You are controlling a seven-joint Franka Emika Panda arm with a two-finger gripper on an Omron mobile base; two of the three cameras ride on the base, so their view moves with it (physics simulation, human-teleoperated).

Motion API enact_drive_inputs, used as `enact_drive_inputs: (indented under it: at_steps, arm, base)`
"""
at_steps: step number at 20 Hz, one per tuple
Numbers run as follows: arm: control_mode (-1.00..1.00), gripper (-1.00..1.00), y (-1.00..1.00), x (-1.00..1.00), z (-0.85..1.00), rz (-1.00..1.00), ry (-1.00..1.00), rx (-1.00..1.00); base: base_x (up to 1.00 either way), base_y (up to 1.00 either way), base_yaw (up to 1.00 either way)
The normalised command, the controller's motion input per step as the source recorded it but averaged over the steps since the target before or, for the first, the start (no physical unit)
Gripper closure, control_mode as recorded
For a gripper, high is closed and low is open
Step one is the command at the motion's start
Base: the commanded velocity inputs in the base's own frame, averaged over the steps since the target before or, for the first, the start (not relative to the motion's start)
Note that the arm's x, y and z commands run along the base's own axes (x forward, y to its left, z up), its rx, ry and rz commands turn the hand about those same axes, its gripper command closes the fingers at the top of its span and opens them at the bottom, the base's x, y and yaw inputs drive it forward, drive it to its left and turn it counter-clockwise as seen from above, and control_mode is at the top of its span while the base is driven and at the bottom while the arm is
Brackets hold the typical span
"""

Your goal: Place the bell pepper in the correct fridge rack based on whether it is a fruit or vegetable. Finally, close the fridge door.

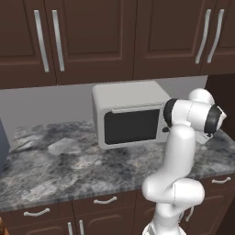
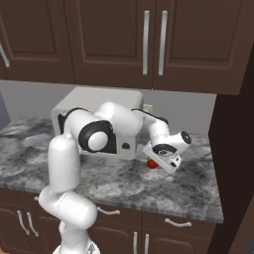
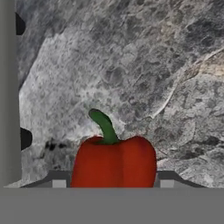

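Your pincer (image 3: 113, 183) is low over the marbled grey surface (image 2: 114, 181), just beside the microwave (image 2: 99, 119) at its right end, with the bell pepper (image 3: 113, 164) sitting squarely between the two fingertips (image 3: 59, 181). In the hand view the pepper fills the gap at 6 o'clock, stem pointing to 12 o'clock, and each tip stands right against a flank of the red body. Whether the jaws are actually pressing on it or merely bracketing it cannot be told; treat the grip as unconfirmed. In the right base view the pepper (image 2: 152, 163) shows as a red patch under the wrist, apparently resting on the surface, not lifted. The arm is folded forward and down, which puts the hand over the fruit from above and suits a straddle across the pepper's width. Judgement: you are at the grasp step, early in the task; racking and door closing remain. A glossy rounded skin may slip, so verify the hold before you raise it.
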Motion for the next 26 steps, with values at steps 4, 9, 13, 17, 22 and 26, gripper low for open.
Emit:
enact_drive_inputs:
  at_steps: [4, 9, 13, 17, 22, 26]
  arm:
    - [-1.00, 1.00, -0.06, -0.87, 0.45, 0.00, -0.21, 0.04]
    - [-1.00, 1.00, 0.04, -1.00, 0.85, 0.00, -0.30, 0.00]
    - [-1.00, 1.00, 0.41, -0.87, 0.77, 0.03, -0.28, 0.00]
    - [-1.00, 1.00, 0.59, -0.79, 0.43, 0.05, -0.36, 0.00]
    - [-1.00, 1.00, 0.67, -0.62, 0.25, 0.11, -0.47, 0.00]
    - [-1.00, 1.00, 0.59, -0.53, 0.39, 0.11, -0.57, -0.02]
  base:
    - [0.00, 0.00, 0.00]
    - [0.00, 0.00, 0.00]
    - [0.00, 0.00, 0.00]
    - [0.00, 0.00, 0.00]
    - [0.00, 0.00, 0.00]
    - [0.00, 0.00, 0.00]
